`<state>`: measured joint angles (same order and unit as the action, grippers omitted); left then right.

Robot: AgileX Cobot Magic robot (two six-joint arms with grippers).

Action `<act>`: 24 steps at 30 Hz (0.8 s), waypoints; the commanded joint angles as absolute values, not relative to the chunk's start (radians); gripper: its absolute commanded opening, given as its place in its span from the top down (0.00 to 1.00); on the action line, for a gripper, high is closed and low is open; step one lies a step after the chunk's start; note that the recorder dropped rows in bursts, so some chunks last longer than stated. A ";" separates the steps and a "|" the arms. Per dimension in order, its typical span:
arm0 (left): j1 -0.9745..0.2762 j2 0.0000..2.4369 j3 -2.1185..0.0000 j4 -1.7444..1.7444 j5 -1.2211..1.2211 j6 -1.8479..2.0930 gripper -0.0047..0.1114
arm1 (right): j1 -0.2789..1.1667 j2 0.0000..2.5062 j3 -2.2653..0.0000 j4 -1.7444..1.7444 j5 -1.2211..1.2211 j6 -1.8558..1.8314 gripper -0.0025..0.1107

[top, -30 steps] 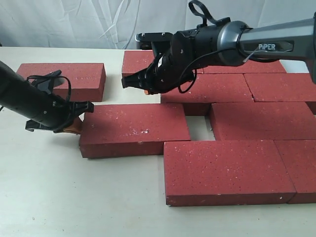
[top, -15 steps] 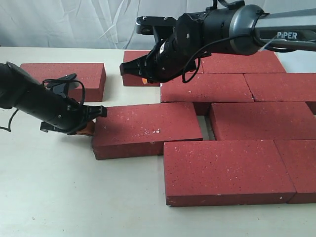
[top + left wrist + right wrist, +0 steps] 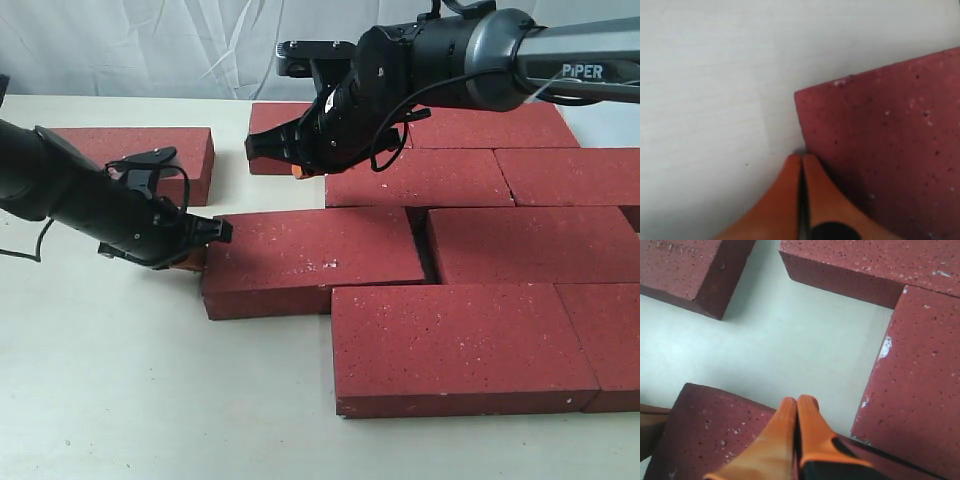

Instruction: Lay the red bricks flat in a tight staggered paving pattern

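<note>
The red bricks [image 3: 455, 345] lie flat on the pale worktop [image 3: 120, 390], and most of them sit packed close together on the right side. In the middle row, one brick [image 3: 315, 262] lies just beside the next brick in its row. The left hand [image 3: 801, 159] is clenched with nothing inside it, and its orange fingers [image 3: 782, 200] touch the left end of that brick. The right hand [image 3: 799, 402] is clenched and empty too, up above the bricks near the back. A lone brick [image 3: 150, 155] lies well apart at the back left.
</note>
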<state>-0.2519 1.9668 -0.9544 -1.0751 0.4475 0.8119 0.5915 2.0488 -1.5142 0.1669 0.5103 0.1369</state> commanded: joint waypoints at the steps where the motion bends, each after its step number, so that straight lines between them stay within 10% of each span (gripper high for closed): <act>1: -0.275 2.000 -0.976 -1.073 0.459 0.876 0.96 | 0.589 2.038 -1.511 0.159 0.509 0.134 0.99; 24: -0.339 2.000 -0.994 -1.152 0.417 0.902 0.96 | 0.589 2.038 -1.511 0.139 0.500 0.134 0.99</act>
